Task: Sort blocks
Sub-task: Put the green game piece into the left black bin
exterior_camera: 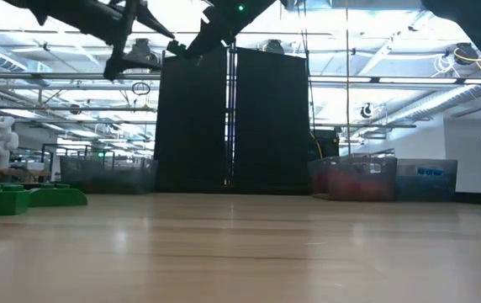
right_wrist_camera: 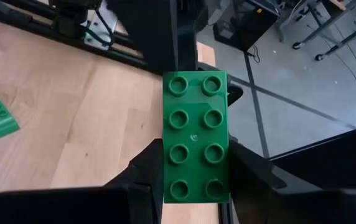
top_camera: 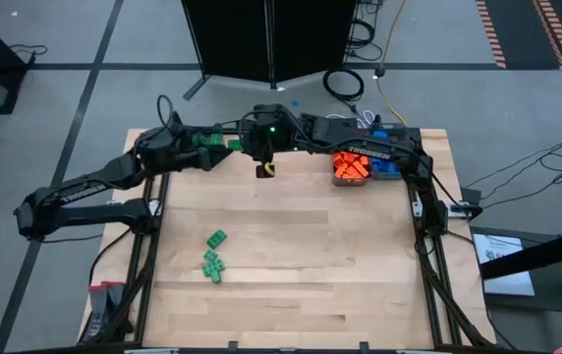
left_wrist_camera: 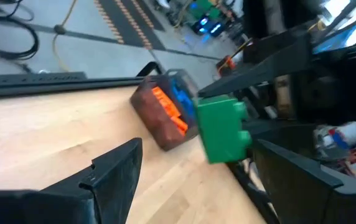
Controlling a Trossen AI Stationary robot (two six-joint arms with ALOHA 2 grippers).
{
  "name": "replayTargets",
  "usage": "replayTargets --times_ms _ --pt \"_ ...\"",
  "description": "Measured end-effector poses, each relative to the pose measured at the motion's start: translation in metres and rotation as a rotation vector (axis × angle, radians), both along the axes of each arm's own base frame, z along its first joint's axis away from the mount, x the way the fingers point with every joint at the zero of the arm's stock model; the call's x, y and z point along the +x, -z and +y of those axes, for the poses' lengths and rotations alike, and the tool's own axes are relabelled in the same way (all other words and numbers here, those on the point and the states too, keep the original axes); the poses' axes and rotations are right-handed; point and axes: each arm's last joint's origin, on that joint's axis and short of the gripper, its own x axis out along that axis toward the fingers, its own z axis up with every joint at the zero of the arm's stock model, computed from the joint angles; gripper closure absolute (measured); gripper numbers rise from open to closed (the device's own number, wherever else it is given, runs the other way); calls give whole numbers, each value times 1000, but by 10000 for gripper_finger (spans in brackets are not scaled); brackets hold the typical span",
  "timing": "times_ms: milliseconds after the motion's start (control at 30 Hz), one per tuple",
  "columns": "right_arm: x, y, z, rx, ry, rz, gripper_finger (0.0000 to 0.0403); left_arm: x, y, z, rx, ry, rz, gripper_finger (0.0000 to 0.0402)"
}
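Seen from both wrists: long green block [right_wrist_camera: 196,138], eight studs in two rows, clamped between right gripper [right_wrist_camera: 193,180] fingers, above the table's far edge. Left gripper [left_wrist_camera: 190,180] spread wide, empty, beside it.

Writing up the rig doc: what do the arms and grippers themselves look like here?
Two dark, near-black jointed arms: left arm, right arm, with white lettering on their links. A green indicator light glows where the wrists meet. The left gripper and right gripper have flat, angular black fingers.
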Motion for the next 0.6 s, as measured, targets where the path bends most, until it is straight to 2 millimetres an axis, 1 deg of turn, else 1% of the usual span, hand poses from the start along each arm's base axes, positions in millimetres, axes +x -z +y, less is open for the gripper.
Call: replayTargets --times_ms 67,233,433,533,600 --pt "0 0 0 -1 0 0 286 5 3 3 -6 0 11 95" --pt "2 3 0 -9 -9 8 286 17 3 8 13 27 -34 95" --pt "3 6 1 -18 -21 25 286 26 8 11 15 60 -15 98" --pt "3 7 0 -17 -22 32 286 28 11 12 5 72 -2 111" --pt "3 7 0 -22 -25 34 286 29 12 13 2 72 3 128"
